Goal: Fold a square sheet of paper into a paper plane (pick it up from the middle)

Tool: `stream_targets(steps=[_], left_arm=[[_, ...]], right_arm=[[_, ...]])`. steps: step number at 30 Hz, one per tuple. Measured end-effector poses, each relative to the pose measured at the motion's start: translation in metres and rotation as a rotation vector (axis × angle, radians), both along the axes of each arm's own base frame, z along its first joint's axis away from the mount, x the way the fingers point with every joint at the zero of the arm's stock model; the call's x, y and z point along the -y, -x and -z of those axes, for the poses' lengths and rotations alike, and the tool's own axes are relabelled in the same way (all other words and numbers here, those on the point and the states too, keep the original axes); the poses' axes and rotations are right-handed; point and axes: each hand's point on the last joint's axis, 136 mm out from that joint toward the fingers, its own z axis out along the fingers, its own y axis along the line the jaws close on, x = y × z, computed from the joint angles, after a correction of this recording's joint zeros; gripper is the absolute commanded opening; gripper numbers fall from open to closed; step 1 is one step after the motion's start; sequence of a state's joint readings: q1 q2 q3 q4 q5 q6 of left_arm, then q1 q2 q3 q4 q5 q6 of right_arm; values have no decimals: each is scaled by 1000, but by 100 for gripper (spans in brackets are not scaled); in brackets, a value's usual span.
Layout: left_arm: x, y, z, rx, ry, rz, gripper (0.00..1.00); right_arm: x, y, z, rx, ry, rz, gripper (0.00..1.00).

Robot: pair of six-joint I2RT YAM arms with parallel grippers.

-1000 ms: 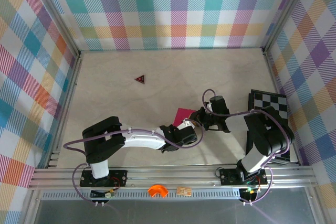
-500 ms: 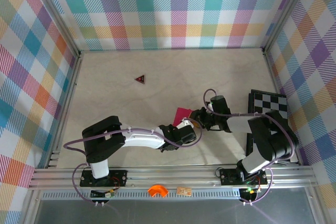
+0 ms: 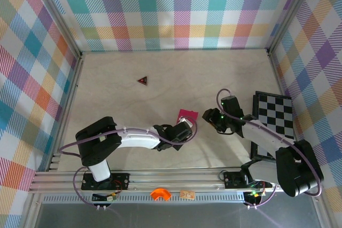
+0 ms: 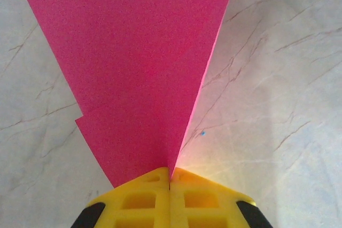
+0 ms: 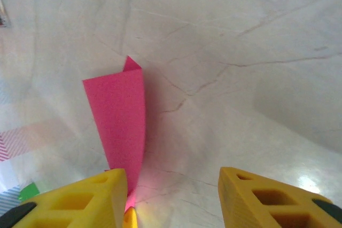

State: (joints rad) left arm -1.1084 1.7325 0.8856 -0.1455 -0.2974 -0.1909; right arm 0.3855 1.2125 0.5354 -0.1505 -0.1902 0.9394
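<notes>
— What does the pink paper (image 3: 187,115) look like?

— Plain magenta, folded over into layers. From the left wrist (image 4: 139,68) it is a wedge, narrow at the near end and widening away, with a straight folded edge along its right side and a small step in the layers on its left. From the right wrist (image 5: 117,124) it is a tall strip with a little corner poking out at the top.

— Where is it?

— Over the pale marbled table (image 3: 117,100), near the middle and towards the front. Whether its far end touches the surface I cannot tell.

— And the grippers?

— The left gripper (image 4: 170,177) has its yellow fingers pressed together on the narrow end, so the paper fans out from its tips. In the top view it sits just in front of the paper (image 3: 184,125).

— The right one?

— The right gripper (image 5: 173,185) stands parted with bare table in its gap. The paper is off to one side, beside the finger on the left of that view. From above it is just right of the paper (image 3: 214,117).

— Anything farther out?

— A checkerboard (image 3: 275,118) at the right edge and a small dark red triangle (image 3: 142,80) well apart at the back left.
</notes>
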Motion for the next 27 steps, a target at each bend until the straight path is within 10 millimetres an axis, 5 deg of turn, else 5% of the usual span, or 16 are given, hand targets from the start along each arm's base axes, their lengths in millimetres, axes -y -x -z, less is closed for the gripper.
stream_targets(steps=[11, 27], left_arm=[[9, -7, -1, -131, 208, -10, 0], [10, -4, 0, -344, 452, -8, 0]], right_arm=[[5, 16, 10, 35, -15, -15, 43], [-53, 27, -6, 134, -223, -268, 15]])
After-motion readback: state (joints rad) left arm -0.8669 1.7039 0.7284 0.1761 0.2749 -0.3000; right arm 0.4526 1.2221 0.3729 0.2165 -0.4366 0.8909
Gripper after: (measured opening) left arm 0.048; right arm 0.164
